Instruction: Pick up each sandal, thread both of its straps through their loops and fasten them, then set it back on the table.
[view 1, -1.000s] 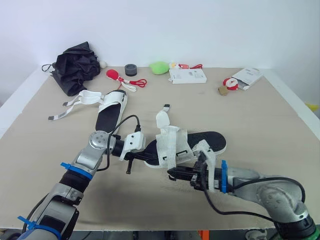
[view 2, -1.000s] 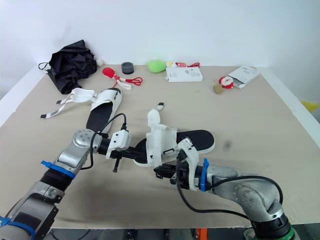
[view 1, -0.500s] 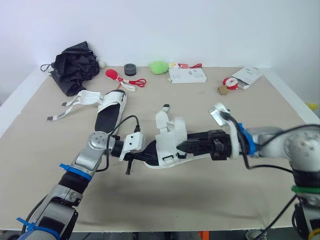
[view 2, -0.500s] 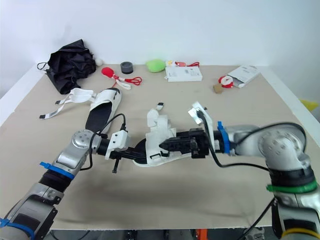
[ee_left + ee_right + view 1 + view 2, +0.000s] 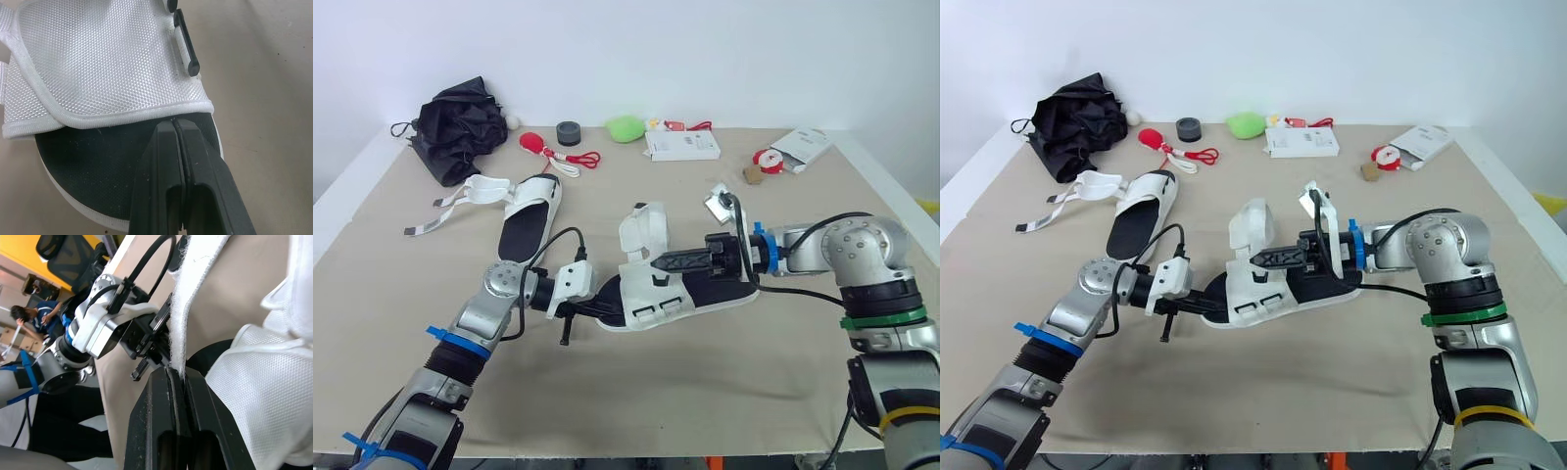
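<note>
Now: sandal (image 5: 713, 291) sits near the middle of the table (image 5: 724, 392), between the two arms. Left tool (image 5: 600, 311) is pressed together on its sole edge, just under the white mesh upper (image 5: 98, 63); only a hairline shows between the fingers (image 5: 161, 166). Right tool (image 5: 650, 262) reaches in from the opposite side, pinching the rim of a white strap (image 5: 643, 227) that stands upright above the black footbed. The strap's fuzzy edge is caught between the closed fingertips. Second sandal (image 5: 530, 217) lies flat farther back on the left, straps loose, trailing toward the table edge. Black umbrella (image 5: 460, 125) at far left corner; small items (image 5: 680, 147) line the far edge.
</note>
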`<state>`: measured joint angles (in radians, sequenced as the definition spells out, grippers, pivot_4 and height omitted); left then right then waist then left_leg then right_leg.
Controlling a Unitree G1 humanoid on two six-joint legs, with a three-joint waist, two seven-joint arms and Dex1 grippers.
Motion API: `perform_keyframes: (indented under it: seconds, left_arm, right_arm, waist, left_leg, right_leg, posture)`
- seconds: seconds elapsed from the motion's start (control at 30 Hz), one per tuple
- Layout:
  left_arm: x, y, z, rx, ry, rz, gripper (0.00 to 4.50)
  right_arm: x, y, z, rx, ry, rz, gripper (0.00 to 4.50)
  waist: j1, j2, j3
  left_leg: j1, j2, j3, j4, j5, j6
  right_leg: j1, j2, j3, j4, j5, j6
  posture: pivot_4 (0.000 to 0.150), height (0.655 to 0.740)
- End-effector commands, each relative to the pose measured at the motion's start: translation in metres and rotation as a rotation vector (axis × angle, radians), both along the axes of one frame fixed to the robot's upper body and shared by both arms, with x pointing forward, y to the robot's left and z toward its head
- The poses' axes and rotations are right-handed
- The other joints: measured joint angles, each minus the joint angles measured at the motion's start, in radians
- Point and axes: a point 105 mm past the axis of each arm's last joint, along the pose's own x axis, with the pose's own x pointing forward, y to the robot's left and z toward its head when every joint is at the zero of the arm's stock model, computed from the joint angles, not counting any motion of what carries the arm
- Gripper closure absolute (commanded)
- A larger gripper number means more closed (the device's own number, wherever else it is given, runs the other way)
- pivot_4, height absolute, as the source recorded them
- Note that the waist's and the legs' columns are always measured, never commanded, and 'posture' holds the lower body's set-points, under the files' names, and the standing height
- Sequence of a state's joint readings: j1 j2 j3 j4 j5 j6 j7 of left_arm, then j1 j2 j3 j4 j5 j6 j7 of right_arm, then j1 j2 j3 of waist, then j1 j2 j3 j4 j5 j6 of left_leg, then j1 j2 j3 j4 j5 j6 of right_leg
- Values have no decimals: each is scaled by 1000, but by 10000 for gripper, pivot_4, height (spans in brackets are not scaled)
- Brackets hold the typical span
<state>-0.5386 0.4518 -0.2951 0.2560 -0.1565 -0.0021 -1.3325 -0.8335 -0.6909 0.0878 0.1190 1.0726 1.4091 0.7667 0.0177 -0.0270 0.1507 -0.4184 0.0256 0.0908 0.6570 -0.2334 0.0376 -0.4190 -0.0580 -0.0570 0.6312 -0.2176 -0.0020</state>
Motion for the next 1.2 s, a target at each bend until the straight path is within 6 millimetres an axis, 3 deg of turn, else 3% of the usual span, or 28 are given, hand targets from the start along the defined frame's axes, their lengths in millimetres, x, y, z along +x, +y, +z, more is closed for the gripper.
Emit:
perform_keyframes:
  seconds: [0.03, 0.5, 0.63, 0.77, 0.97, 1.2]
  left_arm:
    - [-6, 8, -34, 97, 104, 36, 45000]
    - [-8, 10, -36, 98, 111, 41, 45000]
    - [-8, 11, -37, 101, 111, 41, 45000]
    - [-9, 12, -37, 103, 113, 38, 45000]
    - [-9, 13, -38, 107, 113, 37, 45000]
    - [-10, 14, -38, 109, 110, 41, 45000]
  right_arm:
    - [-6, -1, -3, -8, -1, 24, 44368]
    - [-11, -16, -20, -25, 91, 9, 44368]
    - [-22, -24, -42, -144, 136, 41, 44368]
    - [-15, -28, -55, -217, 128, 21, 44368]
    - [-6, -20, -44, -179, 65, 48, 44368]
    - [-30, -15, -32, -131, -34, 224, 44368]
  waist:
    - [0, 0, 0]
    - [-1, 1, -1]
    - [-1, 1, -1]
    - [-3, 2, -2]
    - [-6, 2, -3]
    - [-5, 3, -3]
  left_leg:
    - [0, 0, 0, 0, 0, 0]
    - [0, 0, 0, 2, 0, 0]
    - [0, 0, 0, 2, 0, 0]
    - [0, 0, 0, 2, 0, 0]
    - [3, 0, 0, 2, 0, 0]
    - [2, 0, 0, 2, 0, 0]
  right_leg:
    - [0, 0, 0, 0, 0, 0]
    - [0, 0, 0, 0, 1, 1]
    - [0, 0, 0, 0, 1, 1]
    - [0, 0, 0, 0, 1, 1]
    - [2, 1, 0, 0, -2, 7]
    - [1, 0, 0, 0, 1, 0]
  posture:
    - [1500, 7400]
    - [1500, 7400]
    - [1500, 7400]
    - [1500, 7400]
    - [1500, 7400]
    - [1500, 7400]
